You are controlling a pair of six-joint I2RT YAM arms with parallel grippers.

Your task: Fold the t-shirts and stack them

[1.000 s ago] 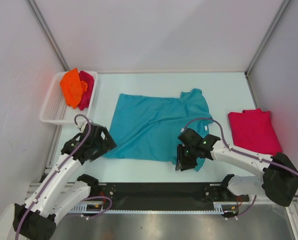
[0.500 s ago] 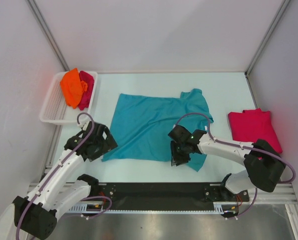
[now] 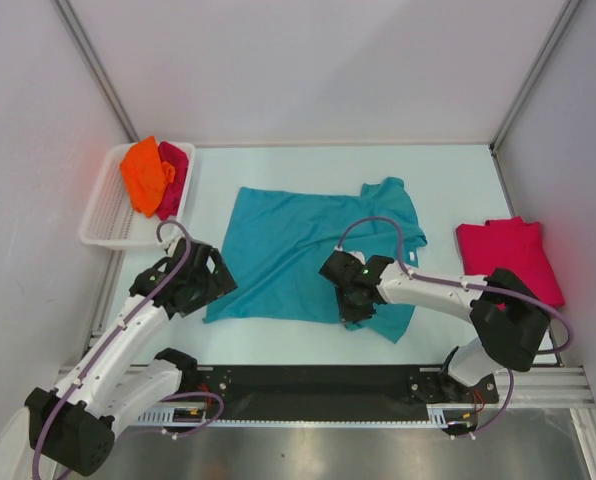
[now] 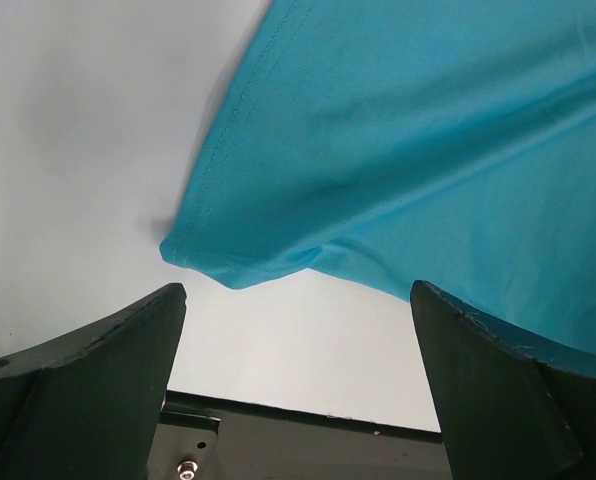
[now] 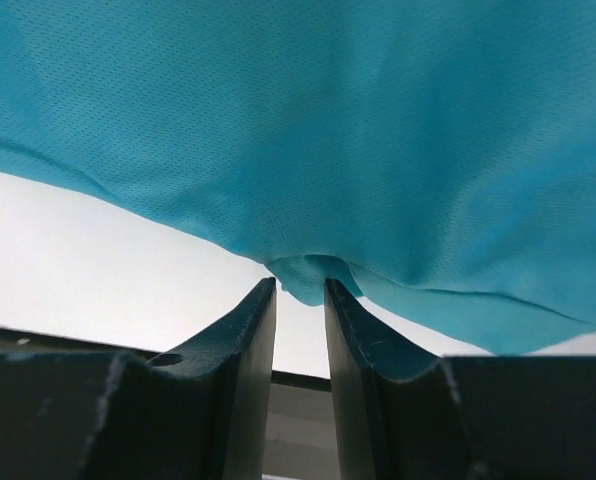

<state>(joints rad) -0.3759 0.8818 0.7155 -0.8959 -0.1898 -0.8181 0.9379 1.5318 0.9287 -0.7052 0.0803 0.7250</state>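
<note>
A teal t-shirt [image 3: 298,245] lies spread flat mid-table, one sleeve toward the far right. My left gripper [image 3: 206,290] hovers at its near-left corner with jaws wide open and empty; the left wrist view shows that corner [image 4: 228,265] just beyond the fingertips [image 4: 168,300]. My right gripper [image 3: 353,305] sits on the near hem, jaws part open over a small tuck of teal cloth [image 5: 313,275]. A folded crimson-pink t-shirt [image 3: 508,260] lies at the right. An orange t-shirt [image 3: 143,172] and another crimson-pink one [image 3: 173,178] are bunched in the basket.
The white slatted basket [image 3: 103,215] stands at the far left edge of the table. A black rail [image 3: 318,380] runs along the near edge under both arms. Grey walls and metal posts close in the table on three sides.
The left jaws spread fully open at the shirt's near-left corner. The right gripper slid left along the near hem, and its jaws narrowed slightly over a fold of teal cloth.
</note>
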